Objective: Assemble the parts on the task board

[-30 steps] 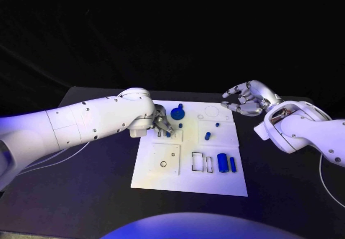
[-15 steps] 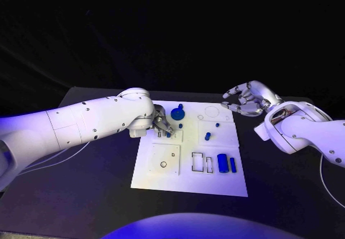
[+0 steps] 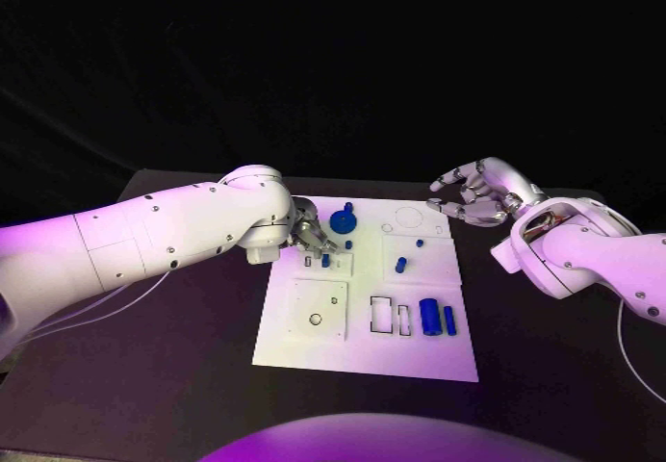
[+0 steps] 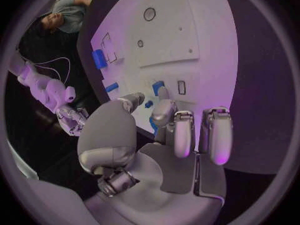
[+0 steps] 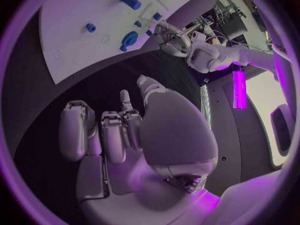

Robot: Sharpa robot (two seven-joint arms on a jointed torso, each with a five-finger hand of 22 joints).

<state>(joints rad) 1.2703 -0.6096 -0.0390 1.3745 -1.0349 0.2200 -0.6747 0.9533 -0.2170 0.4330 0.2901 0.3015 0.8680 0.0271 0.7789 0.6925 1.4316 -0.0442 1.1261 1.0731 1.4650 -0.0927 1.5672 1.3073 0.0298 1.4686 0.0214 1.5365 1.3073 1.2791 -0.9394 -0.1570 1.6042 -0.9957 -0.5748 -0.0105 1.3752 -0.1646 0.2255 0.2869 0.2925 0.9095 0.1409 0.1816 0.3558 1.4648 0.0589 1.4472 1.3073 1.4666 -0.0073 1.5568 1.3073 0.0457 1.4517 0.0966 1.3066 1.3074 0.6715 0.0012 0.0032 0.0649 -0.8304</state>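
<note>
Little has moved since the earlier frames: both arms sit where they did, and every blue part on the board lies where it lay.

We see the left hand low over the task board, at its far-left area. Fingertips are apart just above a small blue peg, which stands upright just beside a small rectangular slot; wrist view shows the same peg beyond the parted thumb and finger, other fingers curled alongside. So left hand holds nothing.

Right hand hovers off the board's far-right corner, above the black bench. Fingers curled in, apart at the tips, nothing in them; we read it as closed on nothing.

On the board, approx layout: a round blue knob part near the far edge, just beside the left hand. Small blue pin near it. Short blue cylinder mid-board, tilted, w/ a tiny blue stud just beyond it. Near-right: a thick blue block and a thin blue bar side by side, next to two empty rectangular outlines. Left of those, a raised square plate w/ a small round hole.
</note>
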